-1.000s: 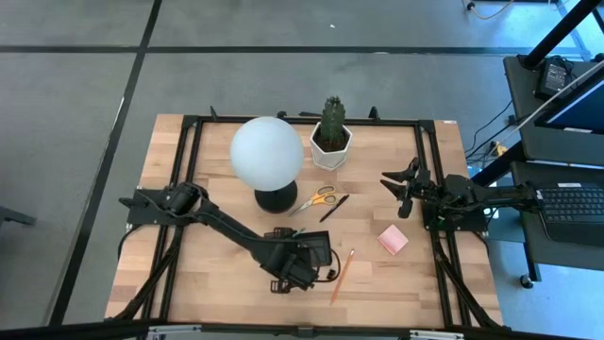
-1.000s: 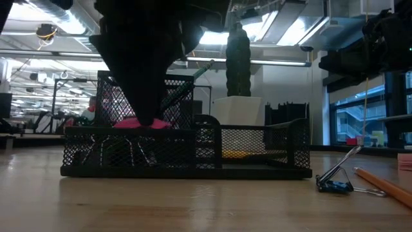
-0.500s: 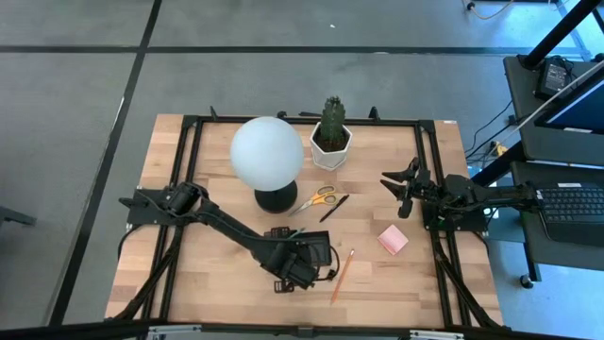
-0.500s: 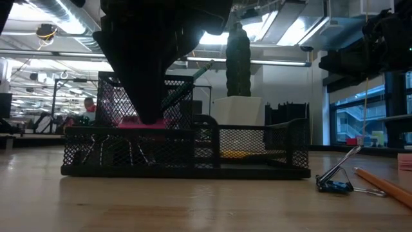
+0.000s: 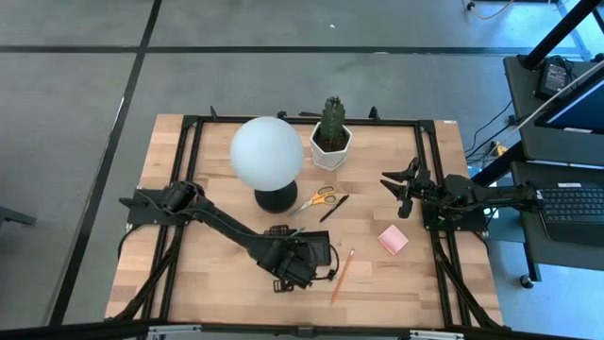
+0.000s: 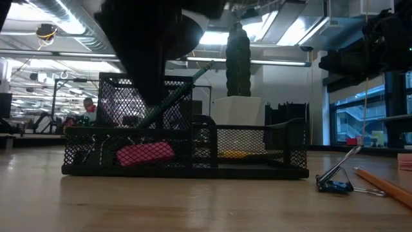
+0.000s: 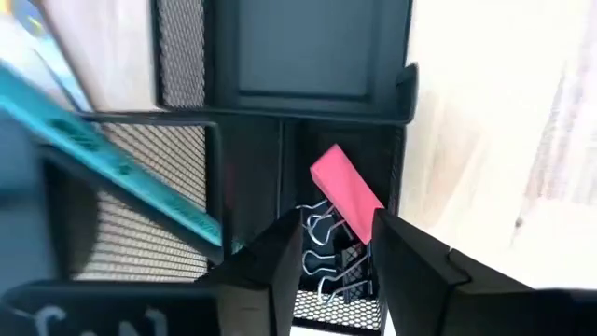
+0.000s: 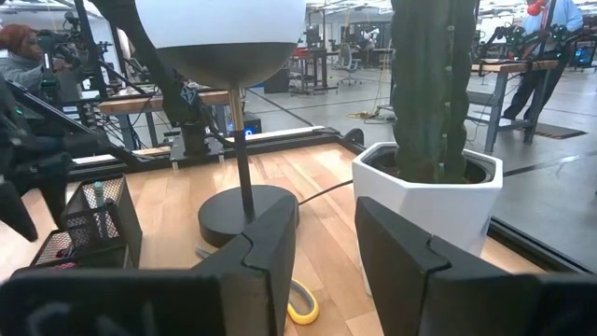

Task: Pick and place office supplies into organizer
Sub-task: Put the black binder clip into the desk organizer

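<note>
Left gripper (image 7: pixel 338 250) hangs over the black wire-mesh organizer tray (image 5: pixel 310 251) at the near middle of the wooden table (image 5: pixel 189 274). Its fingers are spread with nothing between them. The flat pink rectangular eraser (image 7: pixel 345 194) lies free in the organizer's low front compartment, tilted, resting among several black binder clips with wire handles (image 7: pixel 328 271); exact clip count cannot be told. In the low view the eraser (image 6: pixel 145 153) sits on the compartment floor behind the mesh. One green pencil (image 6: pixel 172 98) leans diagonally out of the tall rear compartment.

Right gripper (image 5: pixel 404 185) waits at the far right side of the table, well apart from the organizer. Its fingers are spread, holding nothing.

Surroundings, counted:
- One white globe lamp on a round black base (image 5: pixel 267 153), on the far side of the organizer.
- One potted cactus in a white faceted pot (image 5: pixel 331 133), just right of the lamp.
- One pair of yellow-handled scissors (image 5: pixel 314 199) and one black pen (image 5: pixel 333 208), side by side between lamp base and organizer.
- One orange pencil (image 5: pixel 342 275) on the table just right of the organizer.
- One pink sticky-note pad (image 5: pixel 393 240), farther right.
- One loose black binder clip (image 6: pixel 339 179) on the table, near the orange pencil in the low view.

The left arm's body covers most of the organizer in the high view.
</note>
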